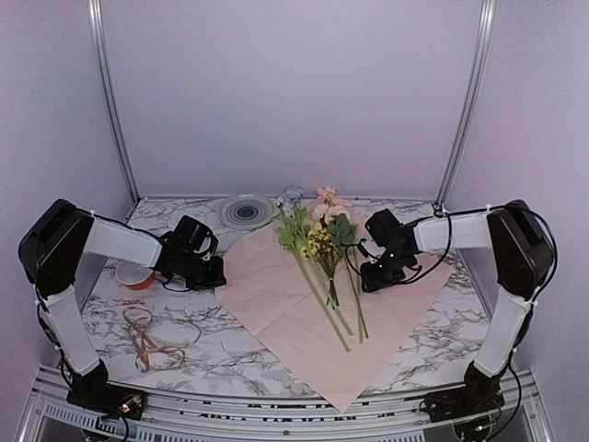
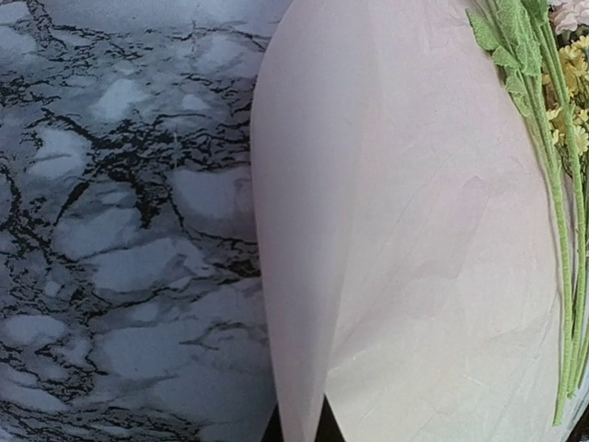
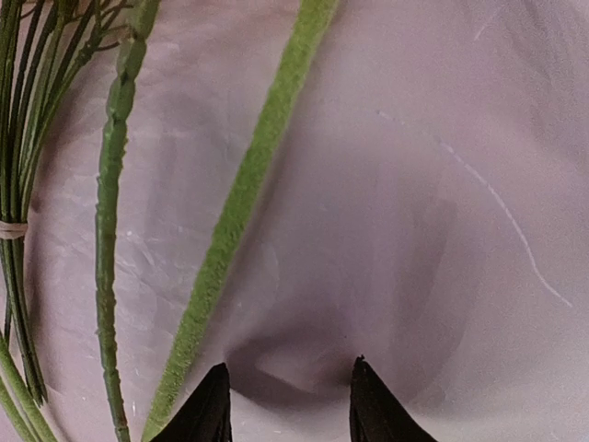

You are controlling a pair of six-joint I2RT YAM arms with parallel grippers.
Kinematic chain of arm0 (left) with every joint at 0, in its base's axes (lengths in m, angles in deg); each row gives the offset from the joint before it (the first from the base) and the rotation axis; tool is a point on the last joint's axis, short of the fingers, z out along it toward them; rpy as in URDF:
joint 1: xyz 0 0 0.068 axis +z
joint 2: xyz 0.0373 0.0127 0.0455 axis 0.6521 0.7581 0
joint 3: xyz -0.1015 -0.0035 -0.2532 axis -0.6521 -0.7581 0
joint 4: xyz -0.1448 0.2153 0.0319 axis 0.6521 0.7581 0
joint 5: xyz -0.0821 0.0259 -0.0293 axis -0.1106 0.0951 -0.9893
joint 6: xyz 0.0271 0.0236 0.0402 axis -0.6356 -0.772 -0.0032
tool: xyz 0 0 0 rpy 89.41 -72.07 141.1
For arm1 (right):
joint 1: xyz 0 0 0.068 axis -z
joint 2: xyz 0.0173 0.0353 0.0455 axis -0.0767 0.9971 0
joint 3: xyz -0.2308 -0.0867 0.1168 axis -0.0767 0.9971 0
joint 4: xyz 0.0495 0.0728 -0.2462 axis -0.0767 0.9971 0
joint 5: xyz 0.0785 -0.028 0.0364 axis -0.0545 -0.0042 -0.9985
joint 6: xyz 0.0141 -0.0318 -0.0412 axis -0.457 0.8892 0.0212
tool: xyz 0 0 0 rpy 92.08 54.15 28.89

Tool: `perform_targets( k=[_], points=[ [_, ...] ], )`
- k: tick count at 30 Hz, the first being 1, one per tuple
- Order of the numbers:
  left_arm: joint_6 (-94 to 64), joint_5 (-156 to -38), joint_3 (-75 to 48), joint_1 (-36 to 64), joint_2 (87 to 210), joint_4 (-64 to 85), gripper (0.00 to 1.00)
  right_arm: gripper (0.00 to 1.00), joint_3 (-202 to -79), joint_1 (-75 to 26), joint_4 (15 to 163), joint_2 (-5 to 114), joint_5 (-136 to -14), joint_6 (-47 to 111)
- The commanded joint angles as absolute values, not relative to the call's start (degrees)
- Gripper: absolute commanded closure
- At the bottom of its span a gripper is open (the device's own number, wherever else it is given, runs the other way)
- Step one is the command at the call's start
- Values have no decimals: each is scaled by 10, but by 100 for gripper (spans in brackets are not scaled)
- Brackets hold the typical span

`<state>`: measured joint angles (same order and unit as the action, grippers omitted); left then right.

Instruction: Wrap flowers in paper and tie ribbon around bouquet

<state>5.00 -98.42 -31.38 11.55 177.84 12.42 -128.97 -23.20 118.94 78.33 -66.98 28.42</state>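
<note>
Left gripper (image 2: 299, 429) is clamped on the paper (image 2: 396, 230) edge, which curls up from its tips. Flowers (image 2: 552, 230) lie beyond, on the sheet. Right gripper (image 3: 290, 405), jaws apart, sits low beside the stems. Lift gently and fold over them, no tearing!

The left claw (image 2: 300, 425) pinches the paper (image 2: 405, 230) by its edge, which curls up off the marble surface (image 2: 120, 230). The flowers (image 2: 556, 230) lie across the paper's middle.
</note>
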Motion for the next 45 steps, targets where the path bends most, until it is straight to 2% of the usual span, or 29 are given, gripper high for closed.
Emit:
perform_targets(
  k=[1,16,26,32,33,34,36,37,41,43,45],
  points=[
    [38,-973,-318,118,1763,147,100,57,-1312,-257,1188,806,-668,269],
    [27,-968,-305,118,1770,155,100,59,-1351,-303,1159,819,-723,245],
    [22,-949,-298,119,1772,169,100,59,-1344,-310,1229,728,-637,293],
    [21,-936,-293,118,1775,177,100,56,-1336,-415,1282,678,-637,358],
    [19,-931,-292,118,1774,180,95,56,-1333,-430,1293,673,-635,360],
    [17,-921,-290,118,1772,186,76,56,-1332,-441,1303,669,-633,355],
    [16,-892,-285,119,1761,201,52,56,-1327,-452,1317,660,-635,331],
    [16,-873,-283,118,1751,209,44,56,-1322,-453,1318,654,-638,326],
    [2,-783,-281,111,1684,219,21,56,-1304,-452,1296,630,-666,309],
    [-27,-728,-285,95,1637,216,5,55,-1302,-451,1293,627,-671,301],
    [-71,-667,-286,60,1592,210,1,55,-1297,-451,1293,629,-675,292]
  ],
)
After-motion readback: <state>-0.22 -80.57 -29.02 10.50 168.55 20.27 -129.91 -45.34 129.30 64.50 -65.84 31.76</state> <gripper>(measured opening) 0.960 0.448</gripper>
